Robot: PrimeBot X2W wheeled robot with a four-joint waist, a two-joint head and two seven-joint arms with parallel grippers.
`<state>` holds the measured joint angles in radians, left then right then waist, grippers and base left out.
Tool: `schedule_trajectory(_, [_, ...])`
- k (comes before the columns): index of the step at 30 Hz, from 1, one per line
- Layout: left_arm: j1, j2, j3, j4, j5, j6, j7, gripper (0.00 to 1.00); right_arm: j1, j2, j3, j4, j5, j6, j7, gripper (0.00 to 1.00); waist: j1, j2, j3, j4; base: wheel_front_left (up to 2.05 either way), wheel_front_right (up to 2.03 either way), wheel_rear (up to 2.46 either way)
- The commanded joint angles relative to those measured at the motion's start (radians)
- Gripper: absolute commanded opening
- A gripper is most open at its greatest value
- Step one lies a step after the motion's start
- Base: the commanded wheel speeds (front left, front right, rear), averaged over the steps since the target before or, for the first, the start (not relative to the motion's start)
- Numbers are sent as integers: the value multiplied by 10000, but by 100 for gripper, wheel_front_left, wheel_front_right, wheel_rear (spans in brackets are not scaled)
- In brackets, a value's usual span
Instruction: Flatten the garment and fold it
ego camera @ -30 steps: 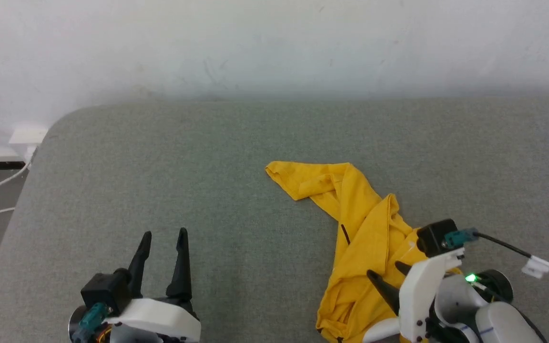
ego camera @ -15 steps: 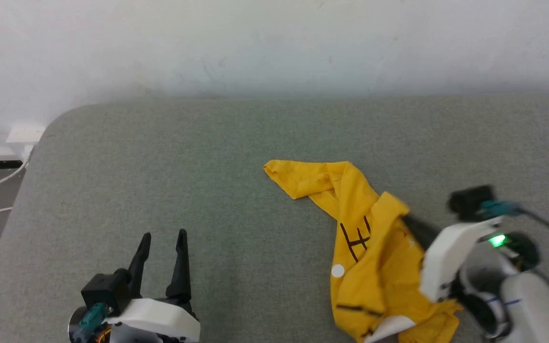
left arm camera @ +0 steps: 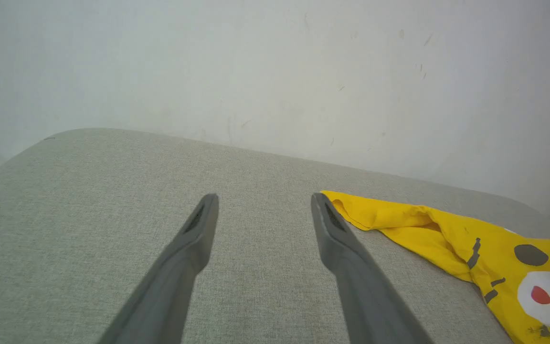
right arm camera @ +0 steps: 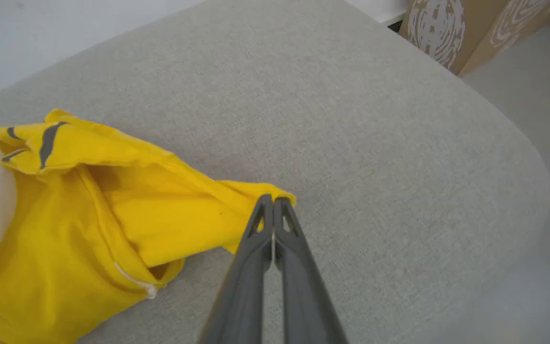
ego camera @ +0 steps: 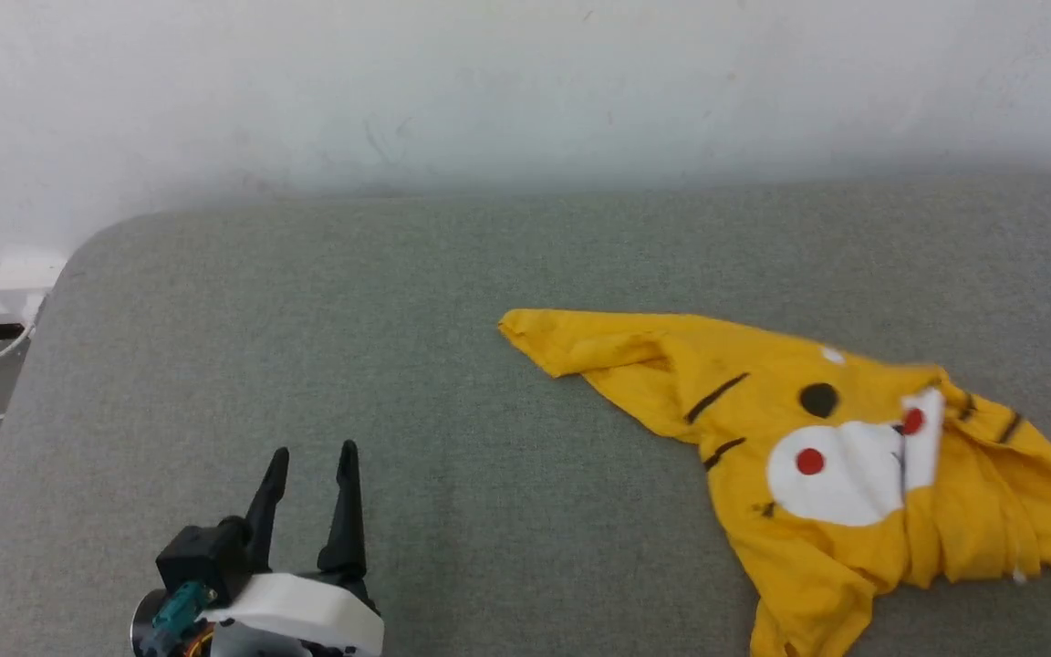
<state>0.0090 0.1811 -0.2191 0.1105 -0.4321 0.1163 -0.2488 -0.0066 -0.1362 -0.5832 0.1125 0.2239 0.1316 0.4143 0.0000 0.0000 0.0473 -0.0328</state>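
The garment (ego camera: 754,374), a yellow T-shirt, lies rumpled on the grey cushion (ego camera: 398,301), stretched out toward the right edge of the head view. Its print faces up: white muzzle, red dots, black eye and stripes. In the right wrist view my right gripper (right arm camera: 273,200) is shut, its tips pinching a yellow corner of the garment (right arm camera: 160,210) low over the cushion. My left gripper (ego camera: 314,452) stands open at the lower left, well away from the cloth. In the left wrist view its open fingers (left arm camera: 264,198) point at bare cushion, with the garment's (left arm camera: 447,234) nearest tip just right of them.
A pale wall (ego camera: 525,82) runs along the cushion's far side. The cushion's rounded left corner drops to a floor with a white socket and cables (ego camera: 19,278). Cardboard boxes (right arm camera: 470,28) stand past the cushion's right end.
My right gripper has closed on the garment and swept right, out of the head view, dragging the cloth open so the face print now shows. The left gripper has stayed put.
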Motion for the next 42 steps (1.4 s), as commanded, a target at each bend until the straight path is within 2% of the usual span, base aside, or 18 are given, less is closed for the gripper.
schedule_trajectory(1, [-83,1,12,35,-60,16,-71,100,203,200,-425,514,-190,-9,-162,0,0,0,19,13,0,0,0])
schedule_trajectory(4, [-89,35,47,59,-64,49,-75,100,229,390,-859,1520,-454,-9,-573,0,0,0,61,-10,0,0,0])
schedule_trajectory(5, [-88,45,64,61,-67,66,-76,100,177,436,-848,1850,-520,-9,-680,43,0,0,79,-26,0,0,0])
schedule_trajectory(6, [-88,54,75,67,-71,80,-77,100,80,476,-820,2097,-524,-9,-873,100,0,0,83,-40,0,0,0])
schedule_trajectory(9, [-80,76,87,97,-80,114,-78,100,-231,512,-674,2359,-585,-9,-1966,100,0,0,56,-65,0,0,0])
schedule_trajectory(14, [29,158,131,139,-125,178,-26,100,-478,544,-421,1923,-789,-9,-4172,100,0,0,-172,-108,0,0,0])
schedule_trajectory(19, [247,295,236,159,-185,318,125,100,-147,591,992,974,-1027,-9,-5054,100,0,0,-489,-195,0,0,0])
schedule_trajectory(26, [120,479,241,248,-152,523,593,100,898,747,3715,-986,-1199,-9,-4964,100,0,0,-789,-396,0,0,0])
schedule_trajectory(30, [-527,534,-14,519,-78,375,1017,100,1560,809,4834,-2108,-1129,-9,-4572,100,0,0,-766,-576,0,0,0])
schedule_trajectory(34, [-1803,408,-427,1084,-18,37,1539,100,1900,840,5446,-3035,-1018,-9,-4250,100,0,0,-450,-856,0,0,0])
schedule_trajectory(36, [-2717,305,-701,1572,33,-266,1799,100,1902,847,5667,-3386,-963,-9,-4146,100,0,0,-160,-1004,0,0,0])
schedule_trajectory(40, [-4736,12,-1255,2911,198,-815,2498,100,1692,855,6122,-3890,-867,-9,-4064,100,0,0,619,-1420,0,0,0])
schedule_trajectory(42, [-5226,-65,-1378,3314,235,-946,2684,100,1600,855,6223,-3952,-847,-9,-4050,100,0,0,795,-1533,0,0,0])
